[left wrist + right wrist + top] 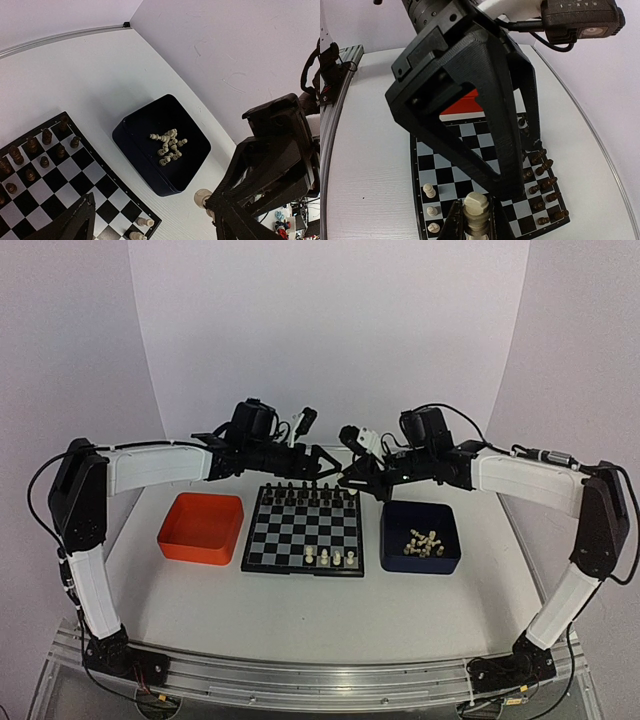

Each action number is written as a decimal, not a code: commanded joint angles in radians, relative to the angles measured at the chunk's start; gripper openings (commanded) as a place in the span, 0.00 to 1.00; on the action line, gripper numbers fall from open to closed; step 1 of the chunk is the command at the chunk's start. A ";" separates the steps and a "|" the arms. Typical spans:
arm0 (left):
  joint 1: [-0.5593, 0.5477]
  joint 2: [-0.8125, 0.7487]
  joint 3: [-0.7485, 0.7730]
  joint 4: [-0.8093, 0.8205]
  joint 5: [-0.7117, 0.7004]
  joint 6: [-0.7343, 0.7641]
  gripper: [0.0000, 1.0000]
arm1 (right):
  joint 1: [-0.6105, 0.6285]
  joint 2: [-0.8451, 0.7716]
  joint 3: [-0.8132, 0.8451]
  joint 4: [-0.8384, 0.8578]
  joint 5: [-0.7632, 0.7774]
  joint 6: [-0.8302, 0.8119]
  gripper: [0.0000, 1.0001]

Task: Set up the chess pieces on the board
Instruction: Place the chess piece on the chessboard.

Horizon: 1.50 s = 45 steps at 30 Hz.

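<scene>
While the right fingers [454,222] clench one cream-white plastic chess piece [476,212], the left fingers [75,220] stand spread and empty — four cream pieces [323,560] line the near edge of the black-and-silver checkered board [285,535].

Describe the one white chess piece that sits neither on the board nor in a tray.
Find the chessboard mid-table, then look above its far right corner. There the right end effector pinches one cream-white piece; unlike those piled in the dark blue tray or standing on the board, it is held in the air.
</scene>
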 commanded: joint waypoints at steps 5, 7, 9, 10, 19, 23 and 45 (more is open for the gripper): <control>-0.025 -0.082 -0.018 -0.029 0.044 -0.006 0.72 | 0.000 0.005 -0.001 0.057 0.006 0.012 0.02; -0.025 -0.089 -0.022 -0.026 0.060 -0.009 0.72 | -0.001 0.005 -0.005 0.055 0.017 0.009 0.02; -0.025 -0.097 -0.027 -0.017 0.086 -0.010 0.72 | -0.001 0.006 -0.007 0.053 0.023 0.003 0.02; -0.025 -0.102 -0.030 -0.010 0.095 -0.011 0.72 | -0.001 0.008 -0.006 0.052 0.026 -0.001 0.02; -0.025 -0.081 -0.012 -0.027 0.156 0.003 0.63 | 0.000 0.021 0.014 0.048 0.016 -0.005 0.02; -0.025 -0.071 -0.003 -0.035 0.148 0.007 0.56 | -0.001 0.017 0.015 0.045 -0.003 -0.004 0.02; -0.025 -0.051 0.012 -0.033 0.117 0.012 0.40 | 0.023 0.047 0.057 0.010 0.000 -0.016 0.02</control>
